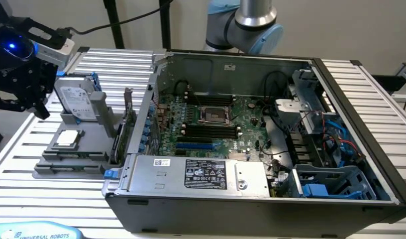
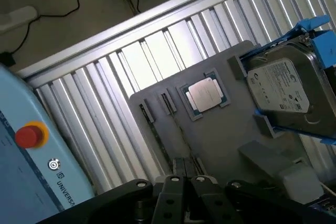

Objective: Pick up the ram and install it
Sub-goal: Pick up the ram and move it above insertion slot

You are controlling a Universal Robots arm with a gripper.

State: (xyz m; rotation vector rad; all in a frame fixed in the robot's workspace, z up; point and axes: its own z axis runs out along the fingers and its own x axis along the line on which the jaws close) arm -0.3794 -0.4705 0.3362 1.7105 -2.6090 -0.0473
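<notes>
The ram point(image 2: 153, 129) is a thin dark-green stick standing on edge in a slot of the grey holder point(image 2: 231, 124). In the exterior view the ram point(image 1: 70, 156) lies along the holder's front part, at the exterior view's left of the open computer case point(image 1: 256, 199). My gripper point(image 2: 184, 178) hovers above the holder's edge, near the ram's end, with its fingers shut together and nothing between them. In the exterior view the gripper point(image 1: 37, 110) hangs high at the far left, above the holder. Black memory slots point(image 1: 206, 130) run across the motherboard inside the case.
On the holder sit a square silver processor chip point(image 2: 206, 94) and a hard drive point(image 2: 278, 85) in a blue frame. A light-blue teach pendant with a red button point(image 2: 29, 135) lies beside the holder. Cables and a drive cage point(image 1: 336, 181) crowd the case's right side in the exterior view.
</notes>
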